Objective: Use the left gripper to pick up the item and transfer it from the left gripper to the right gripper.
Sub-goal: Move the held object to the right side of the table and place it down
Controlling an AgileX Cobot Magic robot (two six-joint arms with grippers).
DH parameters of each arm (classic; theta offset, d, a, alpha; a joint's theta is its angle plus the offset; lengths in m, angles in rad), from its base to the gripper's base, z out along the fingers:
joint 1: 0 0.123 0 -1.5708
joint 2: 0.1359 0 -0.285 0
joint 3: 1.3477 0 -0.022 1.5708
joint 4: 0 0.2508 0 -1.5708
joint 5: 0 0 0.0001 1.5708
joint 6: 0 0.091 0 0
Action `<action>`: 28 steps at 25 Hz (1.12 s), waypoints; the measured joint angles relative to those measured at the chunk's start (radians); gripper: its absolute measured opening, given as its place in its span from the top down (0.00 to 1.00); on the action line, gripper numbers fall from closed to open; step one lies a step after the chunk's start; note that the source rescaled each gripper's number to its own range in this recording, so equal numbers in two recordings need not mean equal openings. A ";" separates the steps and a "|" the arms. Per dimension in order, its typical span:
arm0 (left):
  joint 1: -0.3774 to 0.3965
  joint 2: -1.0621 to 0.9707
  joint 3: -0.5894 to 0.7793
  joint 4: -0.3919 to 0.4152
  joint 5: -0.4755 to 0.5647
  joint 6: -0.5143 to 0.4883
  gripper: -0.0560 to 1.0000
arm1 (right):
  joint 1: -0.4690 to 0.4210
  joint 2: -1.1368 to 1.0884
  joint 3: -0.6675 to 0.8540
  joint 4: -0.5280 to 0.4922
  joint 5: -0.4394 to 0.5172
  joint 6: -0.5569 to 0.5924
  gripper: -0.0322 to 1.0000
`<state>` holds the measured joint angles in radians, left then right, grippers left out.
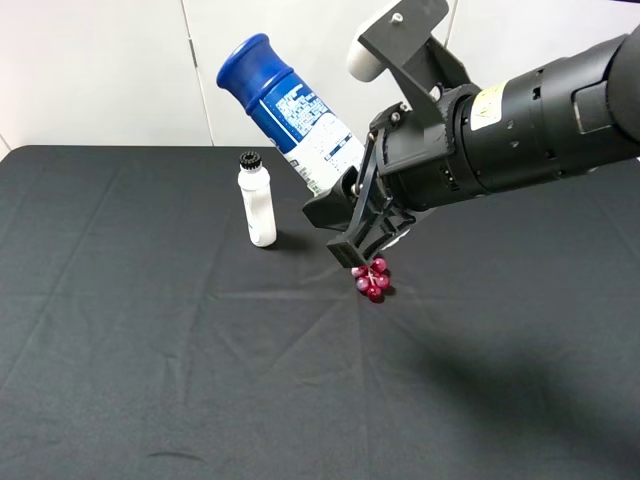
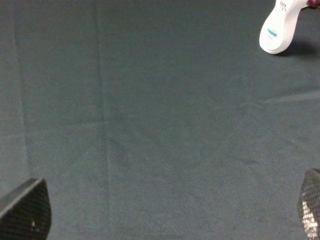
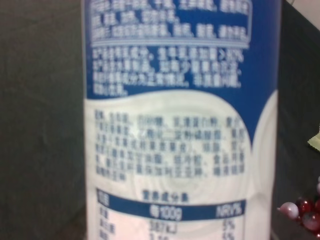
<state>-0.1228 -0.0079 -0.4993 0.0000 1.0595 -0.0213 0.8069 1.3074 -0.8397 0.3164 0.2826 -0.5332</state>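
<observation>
The right gripper (image 1: 345, 215) pinches the white lower end of the blue-capped drink bottle (image 1: 290, 115) above the black table (image 1: 150, 350), with the bottle's cap leaning toward 11 o'clock. A white bottle (image 1: 258, 205) stands at the gripper's 9 o'clock, and red grapes (image 1: 372, 280) lie just below it at 5 o'clock. The left gripper (image 2: 167, 212) hangs over the table, its fingers spread wide.

The drink bottle is blue-capped, fading white (fine print).
</observation>
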 joint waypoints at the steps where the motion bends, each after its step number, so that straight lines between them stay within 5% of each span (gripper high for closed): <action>1: 0.000 0.000 0.000 0.000 0.000 0.000 0.01 | 0.000 0.000 0.000 0.000 0.000 0.000 0.95; 12: 0.000 0.000 0.000 0.000 -0.001 0.001 0.01 | -0.003 0.000 -0.001 -0.001 0.011 0.088 0.95; 20: 0.000 0.000 0.000 0.000 -0.001 0.001 0.01 | -0.150 0.000 -0.060 -0.054 0.255 0.277 0.95; 28: 0.065 0.000 0.000 0.000 -0.001 0.001 0.01 | -0.322 0.000 -0.064 -0.120 0.388 0.361 0.95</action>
<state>-0.0577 -0.0079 -0.4993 0.0000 1.0583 -0.0201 0.4846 1.3074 -0.9039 0.1967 0.6711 -0.1724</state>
